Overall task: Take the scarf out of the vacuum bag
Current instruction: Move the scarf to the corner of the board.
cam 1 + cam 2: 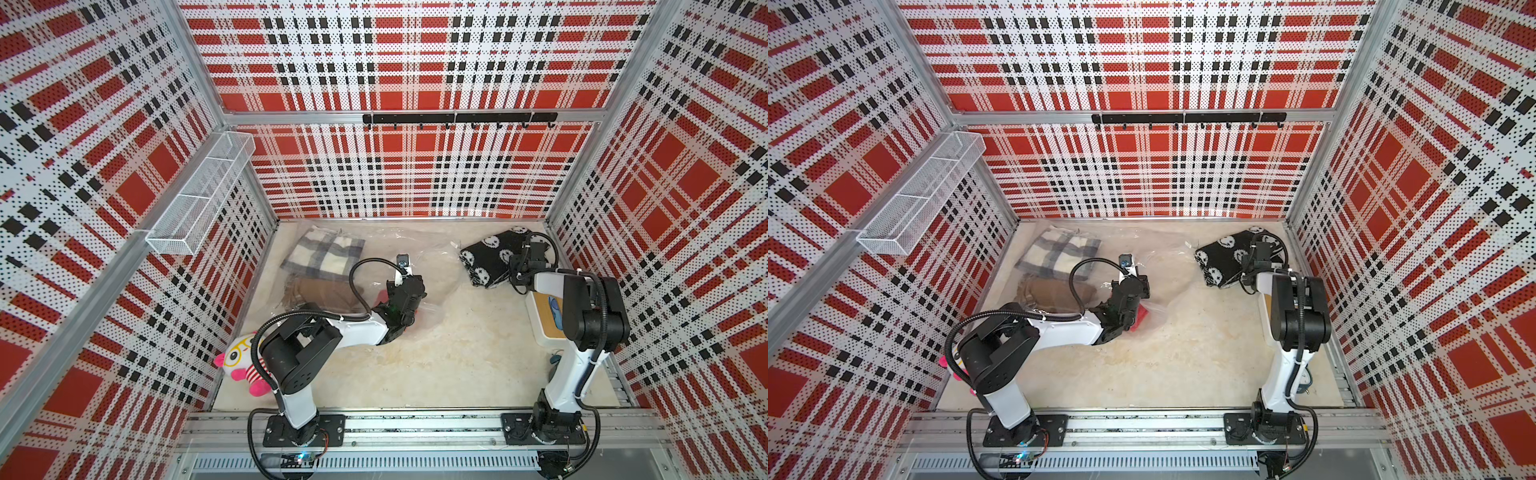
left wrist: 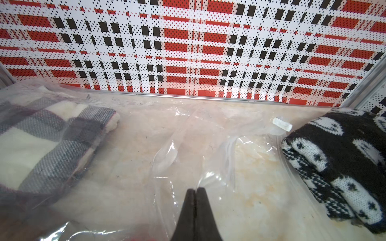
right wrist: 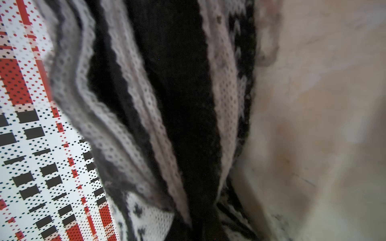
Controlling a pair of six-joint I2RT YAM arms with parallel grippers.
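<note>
- Plush toy (image 1: 241, 361): soft, pink and white, lying at the worktop's (image 1: 436, 353) left front corner, apart from the work.
- Checked scarf (image 1: 322, 255) and brown scarf (image 1: 320, 293): folded woven cloth lying inside the vacuum bag (image 2: 167, 150), which is thin, clear, crinkly film spread flat across the back of the worktop.
- My left pincer (image 2: 196, 191): tips together, seemingly nipping a raised fold of the bag film to anchor it. A red item (image 1: 1139, 318) lies under the film beside it.
- White clip (image 2: 282, 124): small and hard, sitting at the bag's sealing edge.
- Black-and-white scarf (image 1: 488, 257): thick patterned knit, bunched in soft folds at back right, apparently just past that edge and out of the bag.
- My right pincer (image 1: 518, 269): clamped on this scarf's gathered folds.
- Step, as I judge it: the withdrawal is nearly complete. The next move calls for drawing the knit away from the film while my left side pins the bag. The limp folds may drag on the plastic.
</note>
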